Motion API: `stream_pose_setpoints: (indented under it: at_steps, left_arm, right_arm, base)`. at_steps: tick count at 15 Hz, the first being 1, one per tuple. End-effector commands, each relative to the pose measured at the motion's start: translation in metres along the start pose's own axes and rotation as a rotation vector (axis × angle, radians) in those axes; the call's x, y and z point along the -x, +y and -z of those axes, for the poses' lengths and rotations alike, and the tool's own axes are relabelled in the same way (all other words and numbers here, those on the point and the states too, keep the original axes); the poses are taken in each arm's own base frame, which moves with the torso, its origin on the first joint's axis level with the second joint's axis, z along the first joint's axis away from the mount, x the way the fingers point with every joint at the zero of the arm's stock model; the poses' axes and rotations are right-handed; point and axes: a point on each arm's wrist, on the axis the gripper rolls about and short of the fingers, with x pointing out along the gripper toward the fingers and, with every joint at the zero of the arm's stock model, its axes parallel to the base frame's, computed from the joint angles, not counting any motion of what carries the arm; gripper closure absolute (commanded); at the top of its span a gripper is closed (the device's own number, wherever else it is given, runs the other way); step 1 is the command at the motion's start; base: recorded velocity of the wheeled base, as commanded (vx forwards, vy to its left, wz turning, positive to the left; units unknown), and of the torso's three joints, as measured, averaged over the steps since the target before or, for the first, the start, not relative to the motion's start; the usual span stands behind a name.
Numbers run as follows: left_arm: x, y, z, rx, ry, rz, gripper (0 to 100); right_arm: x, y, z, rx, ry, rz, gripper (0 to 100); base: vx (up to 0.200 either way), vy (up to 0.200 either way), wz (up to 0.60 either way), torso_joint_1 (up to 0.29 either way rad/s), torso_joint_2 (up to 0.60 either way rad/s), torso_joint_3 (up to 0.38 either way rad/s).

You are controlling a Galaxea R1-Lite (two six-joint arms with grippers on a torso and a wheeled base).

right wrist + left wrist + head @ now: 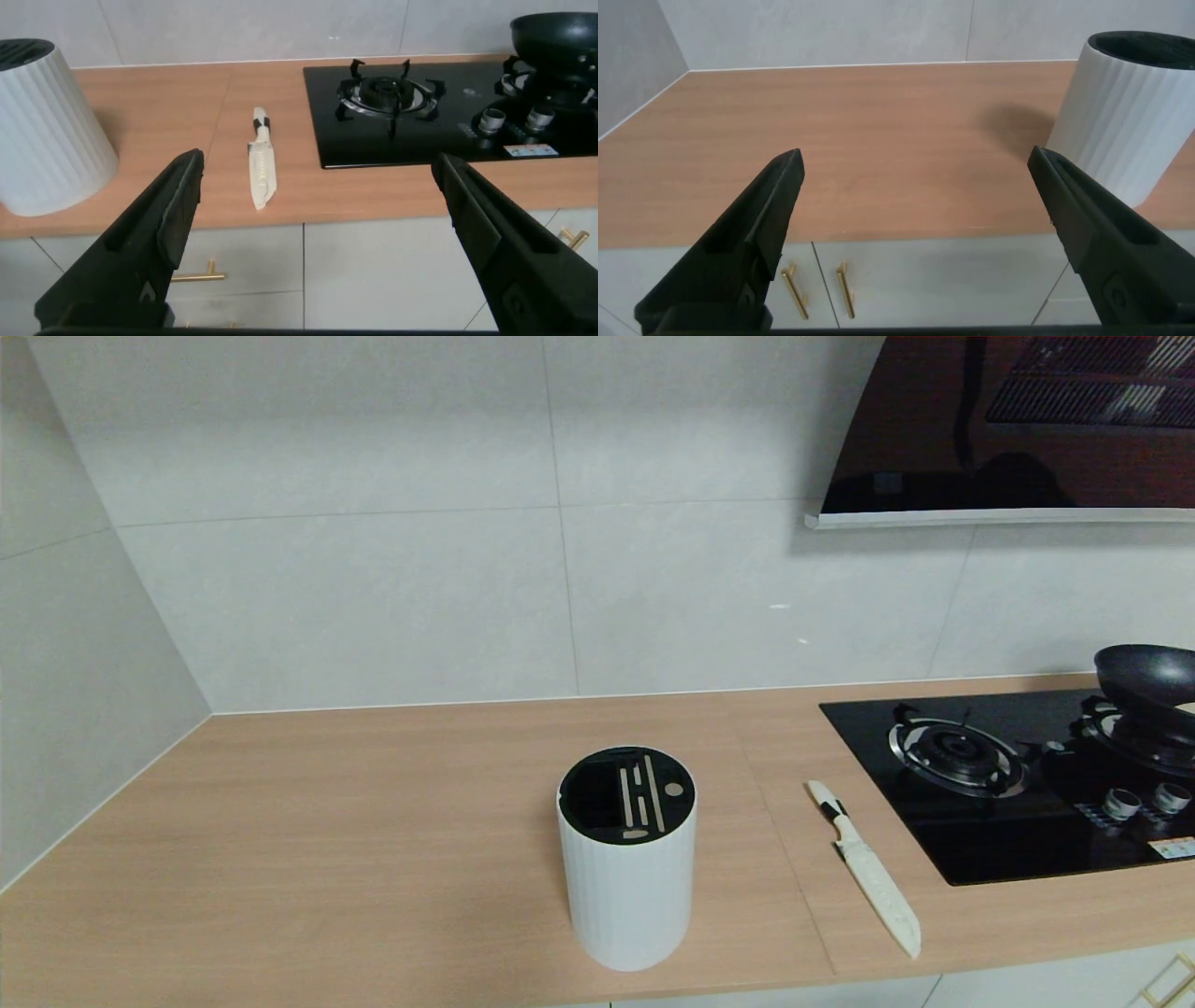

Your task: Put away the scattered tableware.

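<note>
A white ribbed cylindrical holder (627, 859) with a black slotted top stands near the wooden counter's front edge; it also appears as the holder (1125, 112) and the holder (47, 126) in the wrist views. A white knife (864, 868) with a black band on its handle lies flat between the holder and the stove; in the right wrist view the knife (263, 168) lies ahead of the gripper. My left gripper (915, 201) is open in front of the counter edge, off the holder's left side. My right gripper (318, 201) is open, held before the counter, with nothing in it.
A black gas stove (1018, 784) is set into the counter at the right, with a dark pan (1148, 677) on its far burner. A range hood (1008, 429) hangs above. Tiled walls close the back and left. White cabinet doors (878, 280) with gold handles sit below the counter.
</note>
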Motion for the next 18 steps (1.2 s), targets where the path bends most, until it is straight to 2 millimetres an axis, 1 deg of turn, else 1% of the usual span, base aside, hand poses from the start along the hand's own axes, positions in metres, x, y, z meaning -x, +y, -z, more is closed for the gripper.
stream_pose_setpoints:
  at_steps: [1, 2, 4, 6, 7, 8, 11, 13, 14, 15, 17, 18]
  left_arm:
    - [0.000, 0.000, 0.000, 0.000, 0.003, 0.000, 0]
    - [0.000, 0.000, 0.000, 0.000, 0.001, 0.000, 0]
    - [0.000, 0.000, 0.000, 0.000, 0.000, 0.000, 0]
    - [0.000, 0.000, 0.000, 0.000, 0.000, 0.000, 0]
    - [0.000, 0.000, 0.000, 0.000, 0.001, 0.000, 0]
    - [0.000, 0.000, 0.000, 0.002, 0.000, 0.000, 0]
    - [0.000, 0.000, 0.000, 0.002, 0.001, 0.000, 0]
    - [0.000, 0.000, 0.000, 0.002, 0.001, 0.000, 0]
    - [0.000, 0.000, 0.000, 0.002, 0.000, 0.000, 0]
    - [0.000, 0.000, 0.000, 0.002, 0.001, 0.000, 0]
    - [0.000, 0.000, 0.000, 0.002, 0.000, 0.000, 0]
    - [0.000, 0.000, 0.000, 0.002, 0.001, 0.000, 0]
  right_arm:
    - [0.011, 0.000, -0.041, -0.012, -0.154, -0.035, 0]
    - [0.010, 0.000, -0.052, -0.011, -0.139, -0.049, 0]
    - [0.000, 0.001, -0.070, -0.011, -0.090, -0.072, 0]
    - [-0.017, 0.001, -0.091, -0.006, -0.015, -0.103, 0]
    - [-0.033, 0.002, -0.103, -0.009, 0.043, -0.137, 0]
    - [-0.050, 0.003, -0.110, -0.013, 0.110, -0.172, 0]
    - [-0.110, 0.006, -0.123, -0.031, 0.264, -0.206, 0]
    - [-0.147, 0.015, -0.115, -0.026, 0.346, -0.265, 0]
    - [-0.154, 0.019, -0.113, -0.025, 0.363, -0.278, 0]
    - [-0.176, 0.029, -0.103, -0.025, 0.418, -0.281, 0]
    - [-0.206, 0.038, -0.083, -0.001, 0.510, -0.243, 0]
    - [-0.215, 0.040, -0.077, 0.000, 0.521, -0.241, 0]
  base:
    - [0.000, 0.000, 0.00, 0.000, 0.00, 0.000]
    - [0.000, 0.000, 0.00, 0.000, 0.00, 0.000]
    - [0.000, 0.000, 0.00, 0.000, 0.00, 0.000]
    - [0.000, 0.000, 0.00, 0.000, 0.00, 0.000]
    - [0.000, 0.000, 0.00, 0.000, 0.00, 0.000]
    - [0.000, 0.000, 0.00, 0.000, 0.00, 0.000]
    - [0.000, 0.000, 0.00, 0.000, 0.00, 0.000]
    - [0.000, 0.000, 0.00, 0.000, 0.00, 0.000]
    - [0.000, 0.000, 0.00, 0.000, 0.00, 0.000]
    - [0.000, 0.000, 0.00, 0.000, 0.00, 0.000]
    - [0.000, 0.000, 0.00, 0.000, 0.00, 0.000]
    - [0.000, 0.000, 0.00, 0.000, 0.00, 0.000]
